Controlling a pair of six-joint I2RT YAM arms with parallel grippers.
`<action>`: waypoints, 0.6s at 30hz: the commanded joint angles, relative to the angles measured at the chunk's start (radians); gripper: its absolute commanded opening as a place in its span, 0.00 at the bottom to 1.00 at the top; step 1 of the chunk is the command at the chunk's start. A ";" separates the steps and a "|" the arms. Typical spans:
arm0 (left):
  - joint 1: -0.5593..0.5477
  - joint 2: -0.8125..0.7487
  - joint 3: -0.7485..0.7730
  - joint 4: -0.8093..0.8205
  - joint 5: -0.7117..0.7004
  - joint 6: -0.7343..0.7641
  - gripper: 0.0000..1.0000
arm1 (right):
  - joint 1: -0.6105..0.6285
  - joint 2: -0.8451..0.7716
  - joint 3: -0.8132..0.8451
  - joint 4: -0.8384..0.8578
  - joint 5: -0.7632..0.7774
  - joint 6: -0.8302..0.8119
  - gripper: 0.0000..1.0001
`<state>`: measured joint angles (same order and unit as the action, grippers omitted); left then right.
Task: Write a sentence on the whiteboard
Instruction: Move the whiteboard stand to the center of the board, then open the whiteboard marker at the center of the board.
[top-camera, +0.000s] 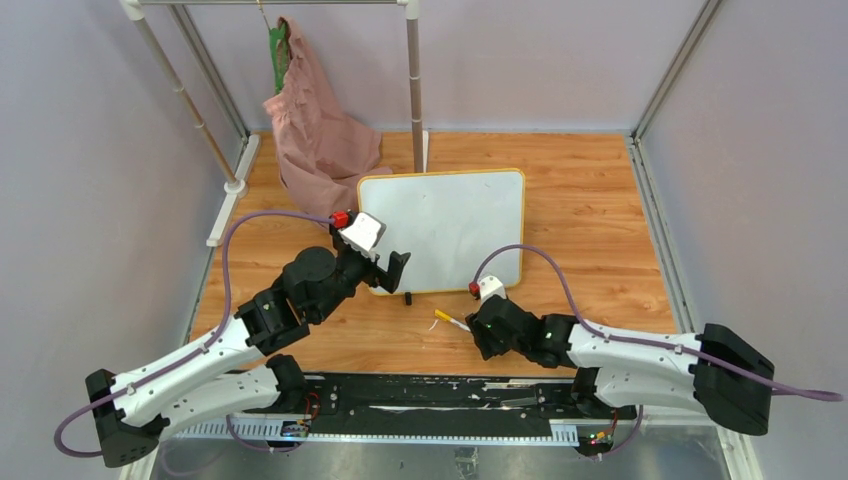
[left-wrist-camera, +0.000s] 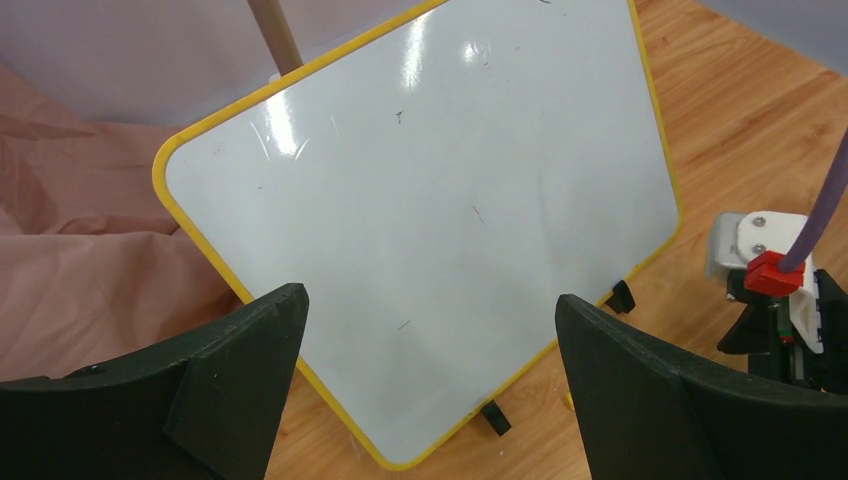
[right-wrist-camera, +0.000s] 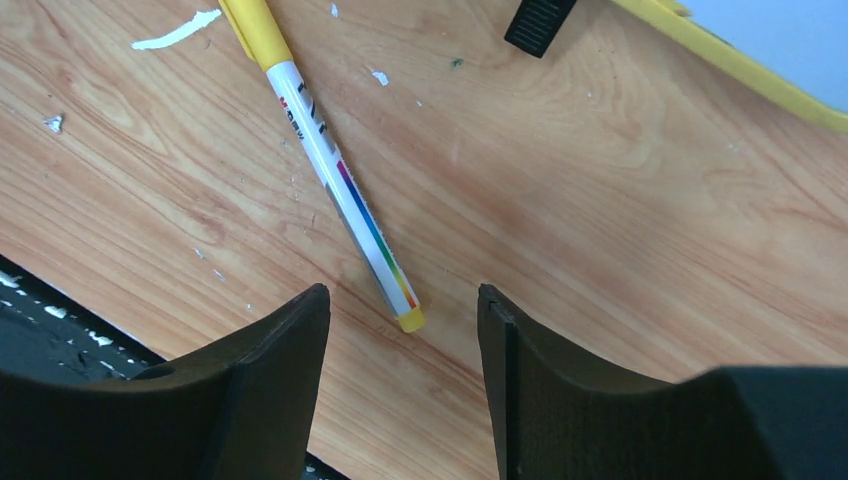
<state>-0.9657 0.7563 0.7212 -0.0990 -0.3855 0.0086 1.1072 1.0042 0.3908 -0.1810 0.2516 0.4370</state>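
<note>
- Your whiteboard (top-camera: 445, 225) stands propped on its black feet mid-way across the wooden surface (top-camera: 600, 200), its face glossy white.
- Pale walls (top-camera: 80, 150) enclose it, and a pink cloth (top-camera: 315, 140) hangs behind its far-left corner.
- The left end effector (top-camera: 395, 270) gapes empty at the board's near-left corner.
- The right end effector (top-camera: 480, 325), near the board's front edge, stands open over a marker (right-wrist-camera: 340, 185) lying free.

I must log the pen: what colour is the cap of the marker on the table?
The marker's cap is yellow; the right wrist view shows it best.
</note>
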 joint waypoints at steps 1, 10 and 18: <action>-0.013 -0.013 -0.010 0.029 -0.003 0.011 1.00 | 0.021 0.069 0.047 0.007 -0.001 -0.036 0.60; -0.016 -0.029 -0.009 0.027 -0.013 0.017 1.00 | 0.046 0.159 0.070 0.009 -0.007 -0.028 0.39; -0.018 -0.037 -0.011 0.028 -0.015 0.019 1.00 | 0.080 0.243 0.078 -0.029 0.015 0.101 0.14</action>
<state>-0.9722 0.7326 0.7212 -0.0986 -0.3882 0.0128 1.1656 1.1965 0.4740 -0.1356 0.2535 0.4465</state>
